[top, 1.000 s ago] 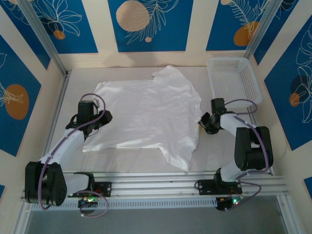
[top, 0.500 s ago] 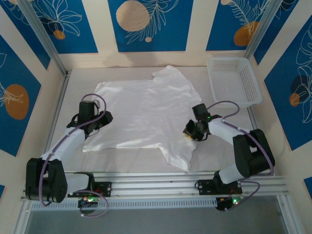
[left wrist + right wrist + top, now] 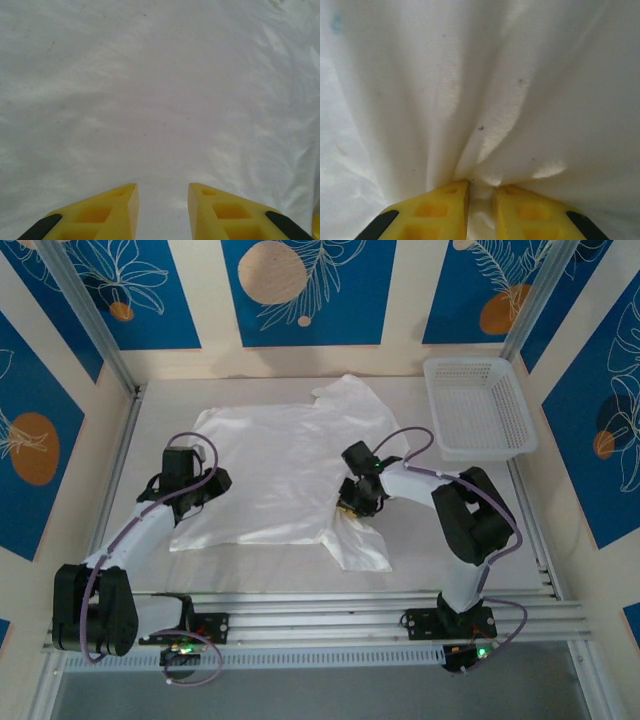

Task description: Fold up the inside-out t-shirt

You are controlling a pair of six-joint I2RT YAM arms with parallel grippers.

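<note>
The white t-shirt (image 3: 270,465) lies spread on the table, its right side drawn in toward the middle. My right gripper (image 3: 352,502) sits over the shirt's lower middle. In the right wrist view it (image 3: 480,189) is partly open around a bunched fold of the t-shirt (image 3: 485,75), which fans out ahead of the fingers. My left gripper (image 3: 213,483) rests at the shirt's left edge. Seen from the left wrist, its yellow fingers (image 3: 162,194) stand apart over flat cloth (image 3: 160,90), with nothing pinched between them.
A white plastic lattice basket (image 3: 478,405) stands at the back right corner. Bare table (image 3: 460,510) lies to the right of the shirt. Metal rails (image 3: 330,615) run along the near edge, and patterned walls close in both sides.
My right gripper has travelled left from the shirt's right edge toward the middle, dragging that side of the cloth with it. The left arm has stayed put.
</note>
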